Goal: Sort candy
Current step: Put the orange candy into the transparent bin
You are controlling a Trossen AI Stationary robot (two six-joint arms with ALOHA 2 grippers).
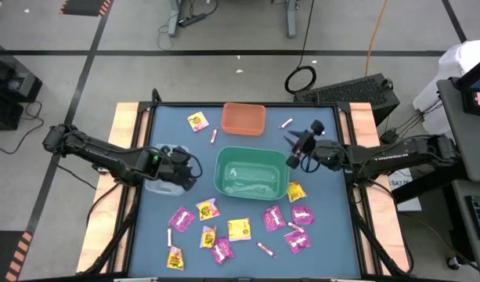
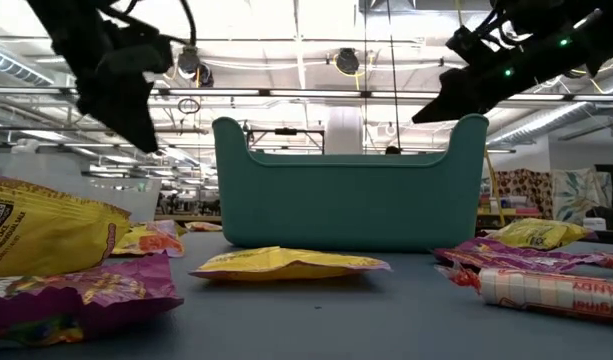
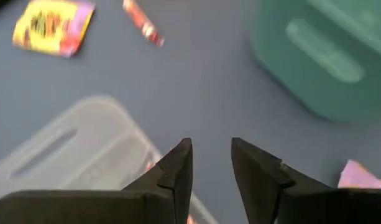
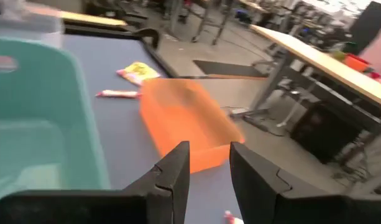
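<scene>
ITEM: candy [image 1: 238, 229], loose wrapped pcs. Magenta packets, yellow packets w/ red print, thin pink-white sticks. Most lie scattered on the worktop [image 1: 333, 235] along its near side, in front of the green bin [image 1: 251, 174]; one yellow packet [image 1: 197, 121] and two sticks sit by the orange bin [image 1: 243, 117]; one yellow packet touches the green bin's right corner.

HANDLING (judged): light, soft, crinkly film; flat and likely slippery, prone to slide when nudged. Best pinched at a puffed edge or across the short width; sticks across the middle.

LEFT end effector [image 1: 183, 166]: over the clear bin [image 1: 163, 185], just left of the green bin, fingers a narrow gap apart, nothing between them.

RIGHT end effector [image 1: 296, 149]: raised by the green bin's right rim, pointing toward the orange bin, narrow gap, holding nothing.
</scene>
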